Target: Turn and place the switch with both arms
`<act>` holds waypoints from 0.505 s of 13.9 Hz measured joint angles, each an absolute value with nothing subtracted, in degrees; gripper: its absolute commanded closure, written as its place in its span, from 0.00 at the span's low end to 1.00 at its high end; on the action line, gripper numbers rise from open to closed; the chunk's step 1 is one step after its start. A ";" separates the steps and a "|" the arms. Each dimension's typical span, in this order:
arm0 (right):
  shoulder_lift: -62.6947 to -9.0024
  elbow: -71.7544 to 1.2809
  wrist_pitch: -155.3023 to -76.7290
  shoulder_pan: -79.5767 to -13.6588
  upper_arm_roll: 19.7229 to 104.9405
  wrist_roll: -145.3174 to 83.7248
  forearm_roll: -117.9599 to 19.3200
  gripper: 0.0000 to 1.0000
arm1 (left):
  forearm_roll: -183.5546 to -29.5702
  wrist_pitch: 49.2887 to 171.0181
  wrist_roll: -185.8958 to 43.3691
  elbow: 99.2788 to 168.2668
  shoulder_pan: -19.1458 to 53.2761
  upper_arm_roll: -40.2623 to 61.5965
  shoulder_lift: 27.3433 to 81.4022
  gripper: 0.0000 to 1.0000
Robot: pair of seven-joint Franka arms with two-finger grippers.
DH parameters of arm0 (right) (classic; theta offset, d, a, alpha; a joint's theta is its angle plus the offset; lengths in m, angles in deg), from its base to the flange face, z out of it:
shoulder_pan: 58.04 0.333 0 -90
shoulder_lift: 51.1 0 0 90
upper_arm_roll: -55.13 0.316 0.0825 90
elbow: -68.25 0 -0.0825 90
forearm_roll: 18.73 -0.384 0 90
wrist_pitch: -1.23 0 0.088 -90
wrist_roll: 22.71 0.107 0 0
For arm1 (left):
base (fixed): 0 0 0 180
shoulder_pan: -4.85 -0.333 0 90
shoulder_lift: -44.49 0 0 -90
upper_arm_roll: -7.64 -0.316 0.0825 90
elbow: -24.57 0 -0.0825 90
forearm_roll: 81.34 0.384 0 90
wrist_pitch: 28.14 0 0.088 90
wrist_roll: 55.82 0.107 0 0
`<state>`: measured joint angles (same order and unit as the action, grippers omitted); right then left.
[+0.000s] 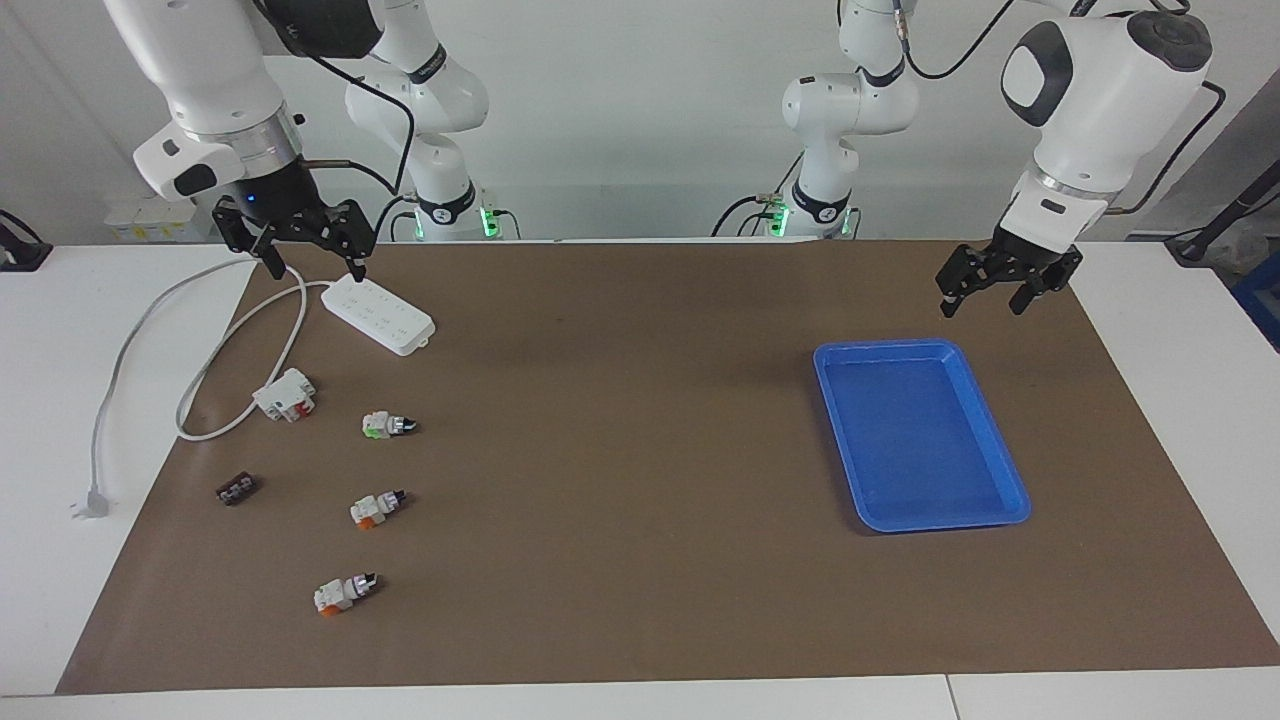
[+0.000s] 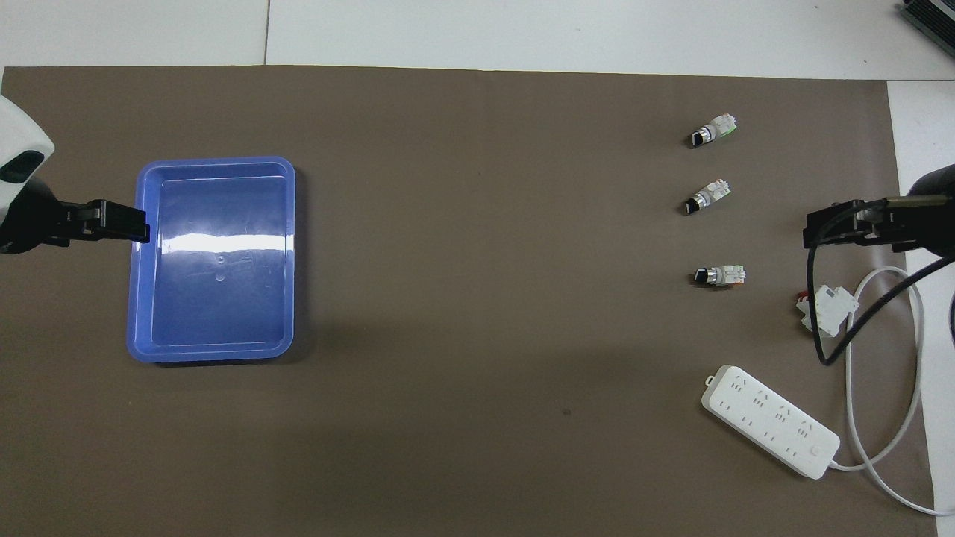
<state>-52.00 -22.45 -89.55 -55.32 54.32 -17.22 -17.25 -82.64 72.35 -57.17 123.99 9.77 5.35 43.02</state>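
Note:
Two white switches with orange-red bases lie on the brown mat toward the right arm's end, one [image 1: 377,508] [image 2: 705,198] in the middle of a row of three and one [image 1: 345,592] farthest from the robots. Each lies on its side with its black knob tip pointing toward the mat's middle. My right gripper [image 1: 312,262] [image 2: 817,227] hangs open and empty over the mat's edge near the power strip's cable. My left gripper [image 1: 983,300] [image 2: 138,224] hangs open and empty by the blue tray's rim at the left arm's end.
A green-based switch [image 1: 388,425] is the row's nearest to the robots. A white block with red parts [image 1: 285,393] [image 2: 824,306], a white power strip [image 1: 378,315] [image 2: 772,418] with looping cable, and a small dark part [image 1: 237,488] lie nearby. The blue tray [image 1: 1010,500] [image 2: 134,298] holds nothing.

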 measured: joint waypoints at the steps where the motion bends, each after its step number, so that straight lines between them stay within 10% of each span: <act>1: -52.00 -22.45 -89.55 -55.32 54.32 -17.22 -17.25 0.00 | -82.65 72.03 -57.16 123.95 9.77 5.34 42.94 0.00; 7: -52.00 -22.45 -89.50 -55.35 54.32 -17.22 -17.25 0.00 | -82.66 66.61 -57.17 119.53 9.83 6.15 41.68 0.00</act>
<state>-52.00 -22.45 -89.50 -55.35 54.32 -17.22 -17.25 -82.66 66.61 -57.17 119.53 9.83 6.15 41.68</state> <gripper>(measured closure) 0.000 0.000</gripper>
